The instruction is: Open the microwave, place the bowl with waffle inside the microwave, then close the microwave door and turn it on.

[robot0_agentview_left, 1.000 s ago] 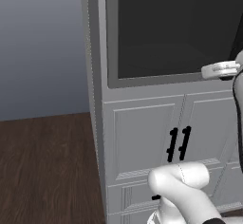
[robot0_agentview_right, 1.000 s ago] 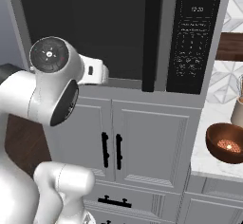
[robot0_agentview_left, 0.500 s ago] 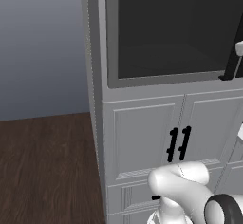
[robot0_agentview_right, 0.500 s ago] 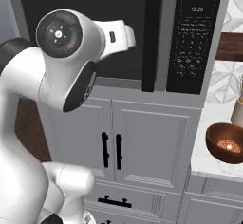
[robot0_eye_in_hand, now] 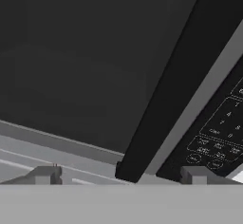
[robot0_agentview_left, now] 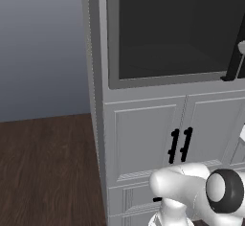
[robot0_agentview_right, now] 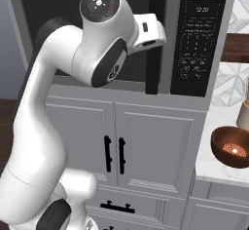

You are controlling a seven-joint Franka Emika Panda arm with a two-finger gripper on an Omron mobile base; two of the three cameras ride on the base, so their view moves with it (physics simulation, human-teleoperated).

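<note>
The wide-open end effector (robot0_eye_in_hand: 121, 175) is still short of the long black vertical bar handle (robot0_eye_in_hand: 180, 71); closing off-centre could slip off its lower end.

The microwave (robot0_agentview_left: 167, 33) sits flush in grey cabinets, its door (robot0_agentview_left: 172, 38) shut, dark glass across the front. A black bar handle (robot0_agentview_left: 234, 62) stands at the right edge. Below, two cabinet doors (robot0_agentview_left: 143, 139) meet at paired black handles (robot0_agentview_left: 180, 145). A wood floor (robot0_agentview_left: 43, 172) lies left.
</note>
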